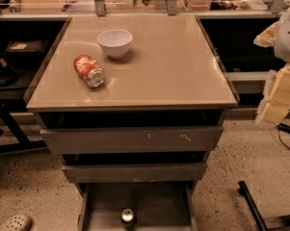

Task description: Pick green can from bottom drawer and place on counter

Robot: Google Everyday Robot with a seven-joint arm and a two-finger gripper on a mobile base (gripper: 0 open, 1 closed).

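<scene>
Camera view: green can (128, 217) in bottom drawer (102, 210), claw (278, 101) far upper-right, state unclear.

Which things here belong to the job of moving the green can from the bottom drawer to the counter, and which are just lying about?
Job: green can upright in the bottom drawer; counter; gripper at the right edge, beside the counter.
Lying about: white bowl and crushed orange-red can on the counter; sandal on the floor.
</scene>
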